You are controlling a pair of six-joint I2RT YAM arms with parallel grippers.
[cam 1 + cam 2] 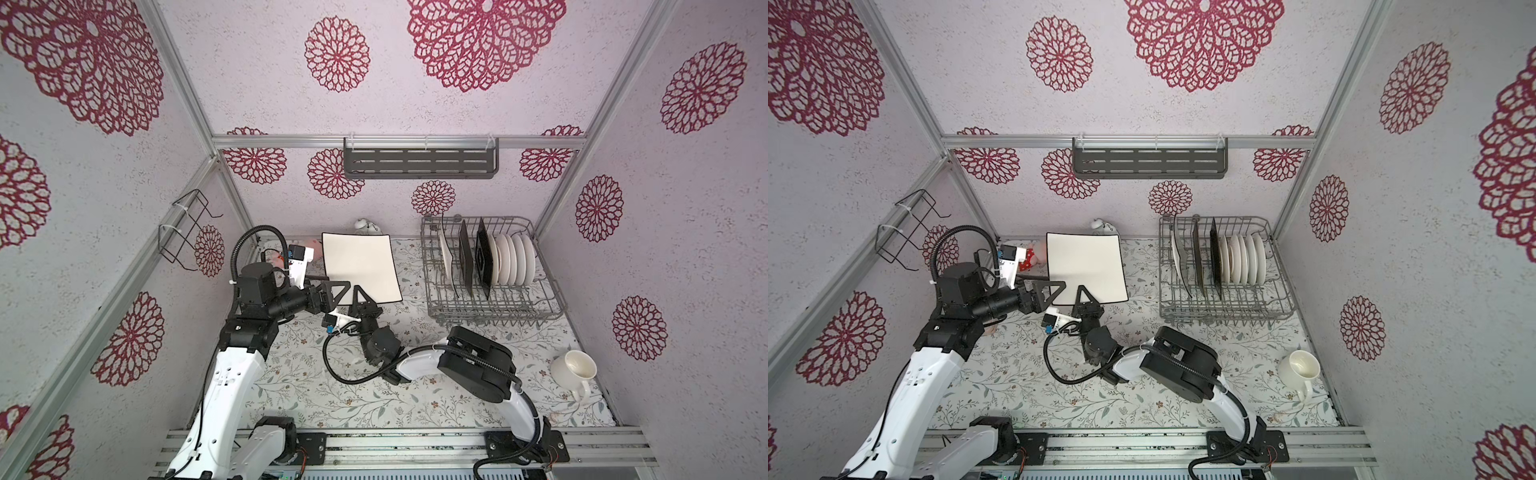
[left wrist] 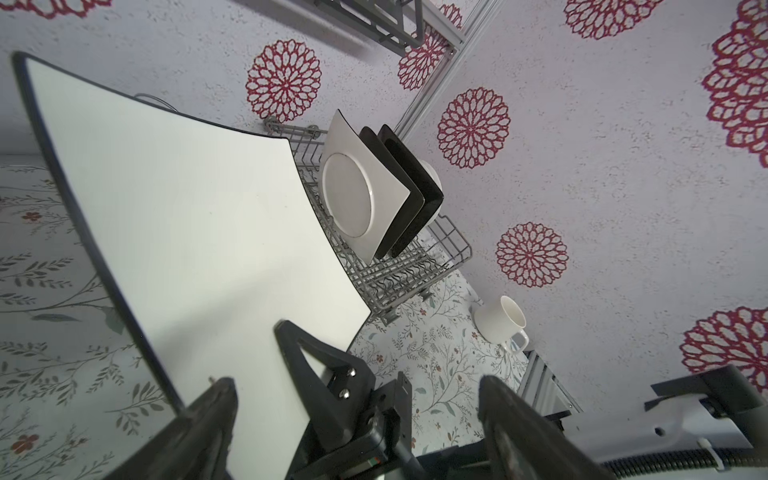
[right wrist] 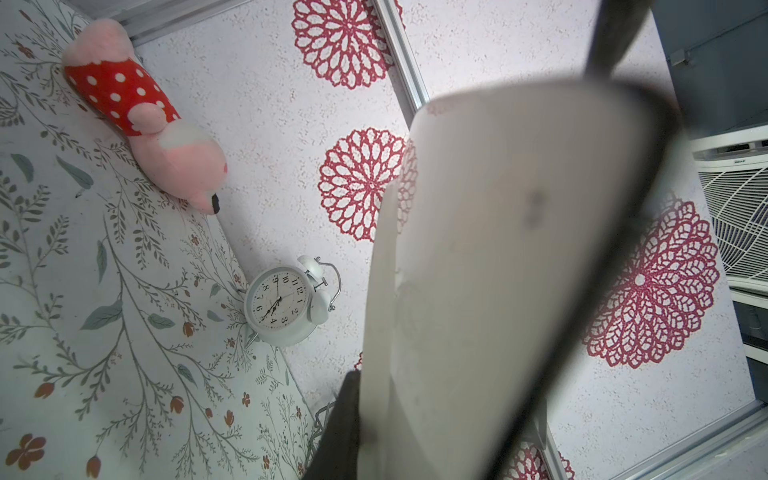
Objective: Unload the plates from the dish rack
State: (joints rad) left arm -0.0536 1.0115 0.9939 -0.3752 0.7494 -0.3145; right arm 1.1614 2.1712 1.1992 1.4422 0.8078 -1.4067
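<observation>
Square white plate [image 3: 478,270], smooth, perhaps ceramic

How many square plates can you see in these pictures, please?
4. The white black-edged plate is held by the right gripper, left of the dish rack. Three stand in the rack: a white plate and two black-backed plates. More may be hidden behind them.

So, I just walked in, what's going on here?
The robot is unloading a dish rack. Its right hand is shut on the near edge of a square white plate, held off the table beside the rack. The left hand is open at that plate's corner. More plates stand in the rack.
</observation>
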